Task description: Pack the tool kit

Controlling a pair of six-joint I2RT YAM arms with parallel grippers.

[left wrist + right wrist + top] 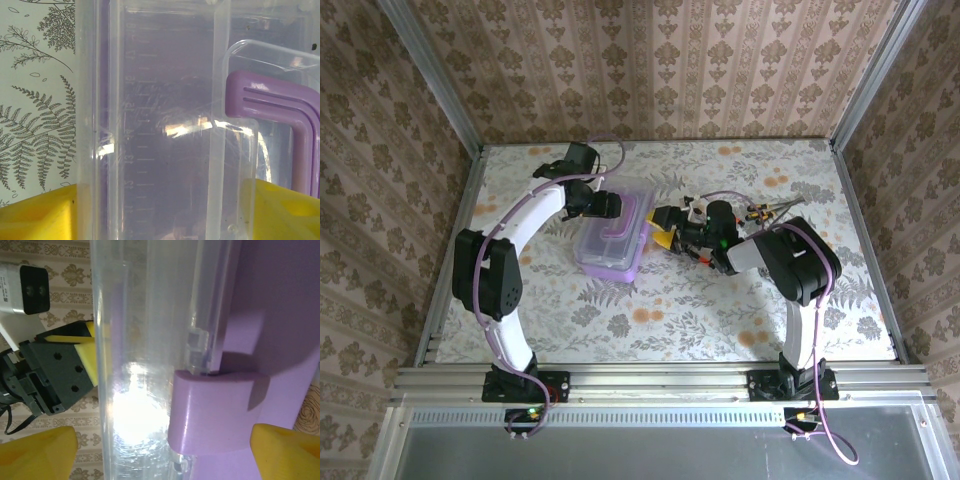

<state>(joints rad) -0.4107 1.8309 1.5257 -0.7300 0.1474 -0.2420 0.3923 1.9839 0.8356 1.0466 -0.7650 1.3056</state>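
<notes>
Clear plastic box with a purple handle (611,238) sits in the middle of the flowery bench (720,320), between the two arms. The left hand (607,207) is at the far end of the box. Its yellow fingers (35,215) are spread wide with the box wall between them. The right hand (660,228) is at the side of the box. It is spread wide too, and the purple clip (210,410) on the box edge sits between its fingers. The left fingers seem to be pressing on the plastic, but I cannot tell if any right finger is.

A little pile of small tools (767,209) lies on the bench, apart from the box, so nothing looks packed yet. I think the job now is to work the clip so the lid can lift. To do it well, the left hand should hold the box so it cannot slide. The right hand should push just on the clip, slowly, because the plastic looks smooth and slippery.
</notes>
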